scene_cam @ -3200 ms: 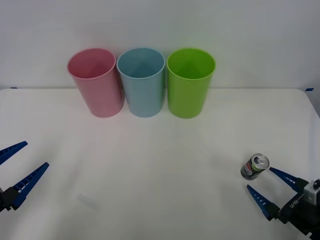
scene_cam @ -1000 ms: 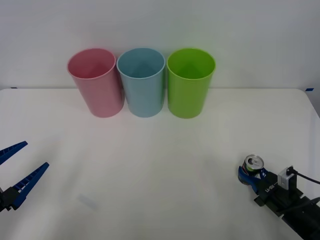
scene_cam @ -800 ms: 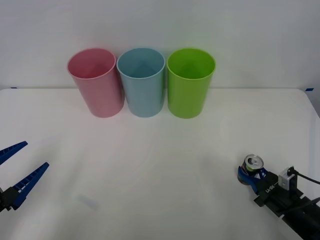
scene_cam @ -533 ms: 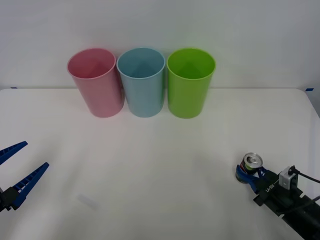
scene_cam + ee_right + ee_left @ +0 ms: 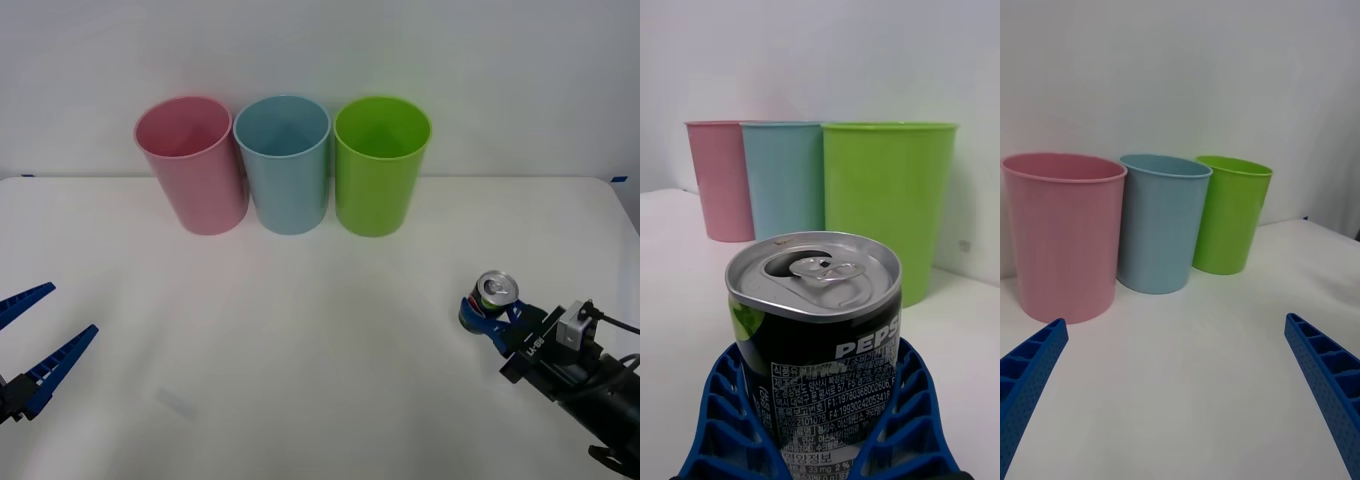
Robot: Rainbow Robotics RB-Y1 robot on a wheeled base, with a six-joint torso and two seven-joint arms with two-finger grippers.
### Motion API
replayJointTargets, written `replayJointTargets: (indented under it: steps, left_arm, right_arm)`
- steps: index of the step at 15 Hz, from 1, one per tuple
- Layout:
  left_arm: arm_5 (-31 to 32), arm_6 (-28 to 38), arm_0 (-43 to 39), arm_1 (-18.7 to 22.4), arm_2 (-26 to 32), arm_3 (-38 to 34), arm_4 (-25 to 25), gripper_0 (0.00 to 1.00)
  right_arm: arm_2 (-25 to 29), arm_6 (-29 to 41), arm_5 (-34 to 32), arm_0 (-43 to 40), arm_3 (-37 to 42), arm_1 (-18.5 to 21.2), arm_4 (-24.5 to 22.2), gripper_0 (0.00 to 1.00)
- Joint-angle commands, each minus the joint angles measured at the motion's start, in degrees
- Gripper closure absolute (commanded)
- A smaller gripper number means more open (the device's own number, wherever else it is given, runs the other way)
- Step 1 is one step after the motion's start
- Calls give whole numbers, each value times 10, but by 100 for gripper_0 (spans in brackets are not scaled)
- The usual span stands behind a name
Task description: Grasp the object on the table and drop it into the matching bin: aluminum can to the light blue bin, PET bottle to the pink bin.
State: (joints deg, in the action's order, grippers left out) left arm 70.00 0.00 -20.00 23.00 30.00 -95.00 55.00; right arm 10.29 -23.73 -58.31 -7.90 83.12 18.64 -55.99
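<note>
The right gripper [image 5: 487,322] is clamped on the aluminum can [image 5: 489,300], which stands upright between the blue fingers [image 5: 902,420] at the right near side of the table [image 5: 300,350]. Grasping is judged complete. The can is clear of the surface. Remaining: carry it to the light blue bin [image 5: 284,165], the middle of 3 bins, and release. The left gripper [image 5: 35,345] waits spread wide at the near left.
</note>
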Motion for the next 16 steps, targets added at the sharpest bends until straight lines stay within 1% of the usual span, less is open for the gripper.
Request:
replayJointTargets:
  steps: [1,3,5,10,12,16]
  left_arm:
    - [0,0,0,0,0,0,0,0]
    - [0,0,0,0,0,0,0,0]
    - [0,0,0,0,0,0,0,0]
    - [0,0,0,0,0,0,0,0]
    - [0,0,0,0,0,0,0,0]
    - [0,0,0,0,0,0,0,0]
  right_arm:
    - [-18,67,8,1,45,16,0,100]
    - [-25,117,11,9,78,26,0,100]
    - [-33,157,11,28,93,32,0,100]
    - [-60,235,19,104,95,32,-7,100]
    - [-77,243,37,129,95,32,-11,100]
    - [-121,252,110,189,94,32,-22,100]
